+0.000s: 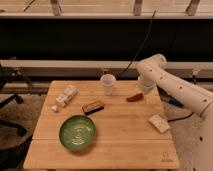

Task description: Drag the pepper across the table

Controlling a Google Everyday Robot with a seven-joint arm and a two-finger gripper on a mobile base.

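A light wooden table (pixel 120 145) of long planks stands before a dark wall, with a white robot arm (pixel 176 91) reaching in from the right. The pepper (pixel 134 97) is small, slim, reddish-brown and slightly curved. It lies flat near the table's far right corner, a little in from the far edge and running roughly along it. The gripper (pixel 145 90) hangs at the arm's end just beside the pepper's right end, jaws spread wide and holding nothing; whether it touches the pepper cannot be told. A clear cup (pixel 107 83) stands near the far edge, just left of the pepper. A flat brown-and-orange bar (pixel 93 106) lies toward the middle, a white box (pixel 65 96) near the left edge, a green bowl (pixel 78 132) toward the near left corner and a pale packet (pixel 159 123) by the right edge. The pepper looks very light and smooth-skinned, so it should slide easily over the planks. A push at one tip would likely spin or roll it. The safest hold seems to be across its narrow middle — jaws closed well in, gently, with light downward pressure so it drags without lifting.
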